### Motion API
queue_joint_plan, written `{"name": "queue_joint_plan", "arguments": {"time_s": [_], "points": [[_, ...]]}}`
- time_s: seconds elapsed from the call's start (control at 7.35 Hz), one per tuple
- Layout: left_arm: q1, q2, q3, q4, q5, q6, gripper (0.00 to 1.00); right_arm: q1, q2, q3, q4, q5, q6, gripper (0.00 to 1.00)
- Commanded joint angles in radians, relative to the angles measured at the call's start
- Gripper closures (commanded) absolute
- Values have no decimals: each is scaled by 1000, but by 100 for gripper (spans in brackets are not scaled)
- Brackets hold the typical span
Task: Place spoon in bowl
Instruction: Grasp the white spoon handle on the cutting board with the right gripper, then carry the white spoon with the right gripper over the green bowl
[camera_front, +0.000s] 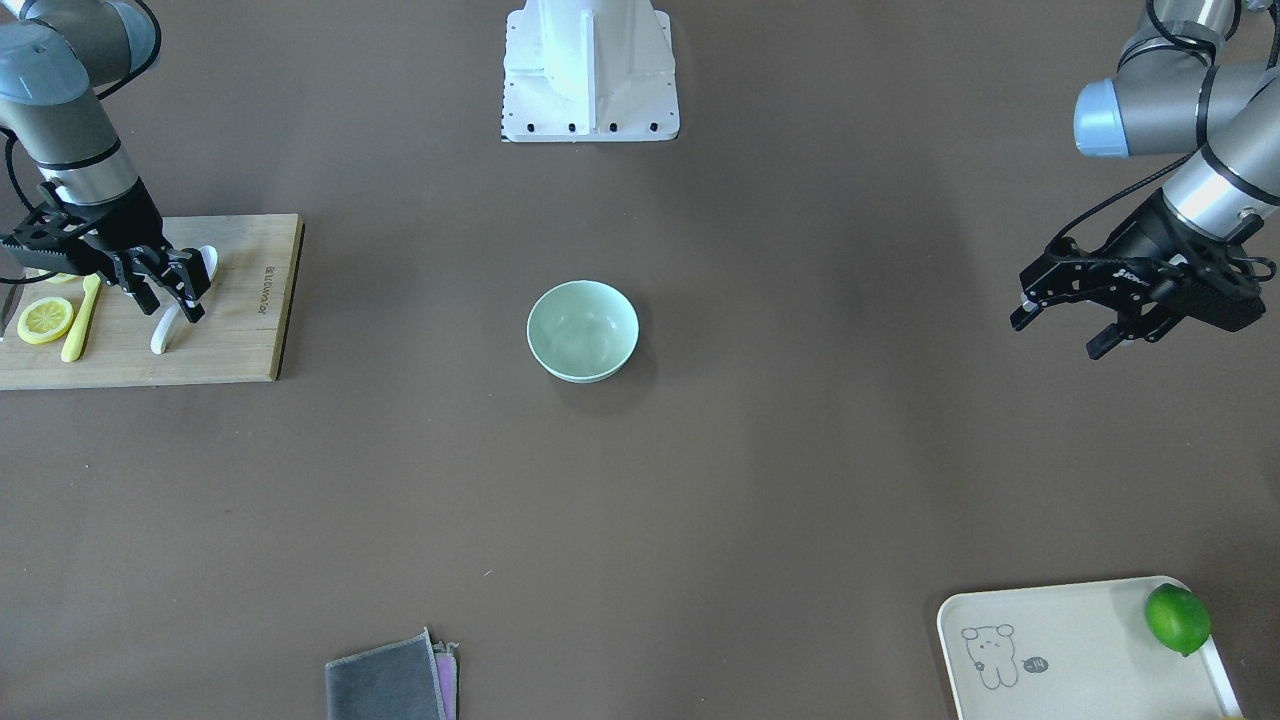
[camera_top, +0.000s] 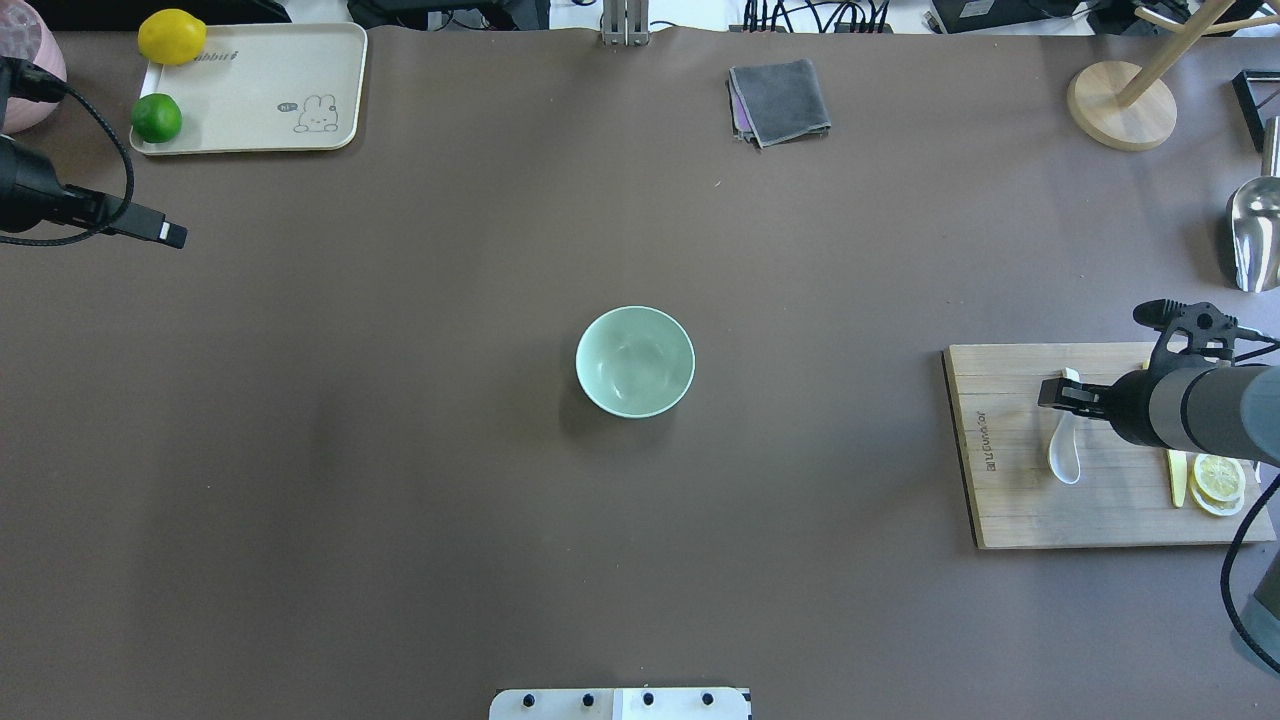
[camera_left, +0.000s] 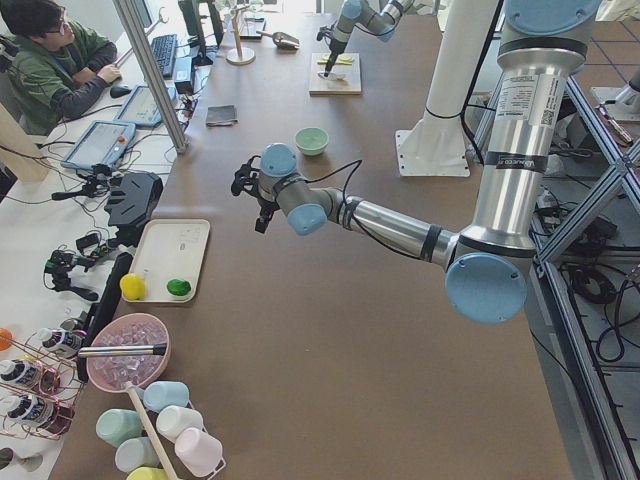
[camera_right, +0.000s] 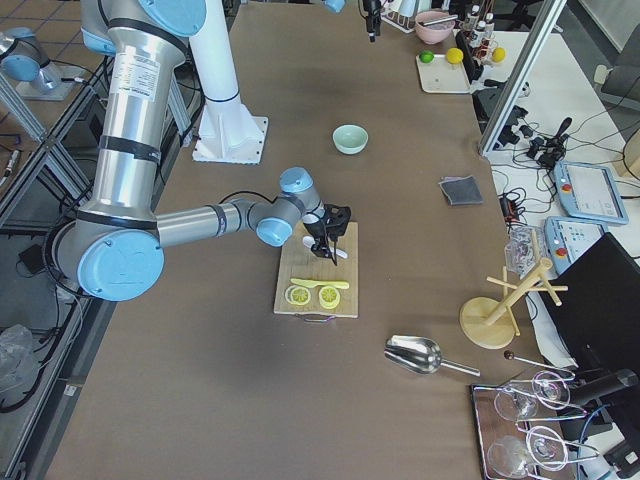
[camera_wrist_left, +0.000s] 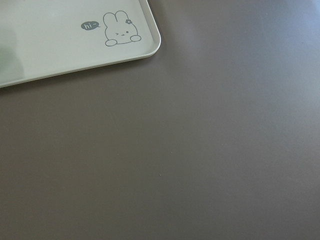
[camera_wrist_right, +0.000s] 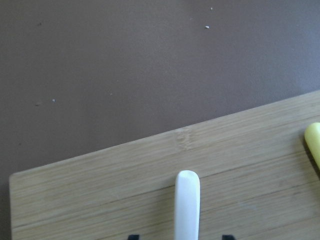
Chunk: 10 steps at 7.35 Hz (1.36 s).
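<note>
Wooden board (camera_front: 240, 300) | right hand (camera_front: 172, 305) spread, straddling spoon (camera_front: 162, 336) | left hand (camera_front: 1058, 335) spread, far off

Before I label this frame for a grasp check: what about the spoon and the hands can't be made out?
Middle of the spoon: covered by the right hand in front-facing and overhead views.
Its scoop: below the right wrist view's bottom edge.
The right hand's fingers: only tips show there.
The left hand: mostly past the overhead view's left edge.
</note>
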Motion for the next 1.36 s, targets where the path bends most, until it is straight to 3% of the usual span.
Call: {"name": "queue_joint_plan", "arguments": {"time_s": [0.0,0.41,0.54,0.82,0.95,1.22], "points": [[3,-2,1,0,0,-4,2,0,1,0,0,-2,1,100],[3,-2,0,0,0,-7,2,-2,10,49,-9,6,1,100],[5,-2,0,0,0,-10,2,1,103,49,-78,3,7,100],[5,-2,0,0,0,-10,2,-8,372,51,-396,-9,167,100],[6,-4,0,-2,0,-12,2,-49,472,48,-504,-58,248,100],[6,-4,0,-2,0,-12,2,-100,643,31,-654,-106,397,100]]}}
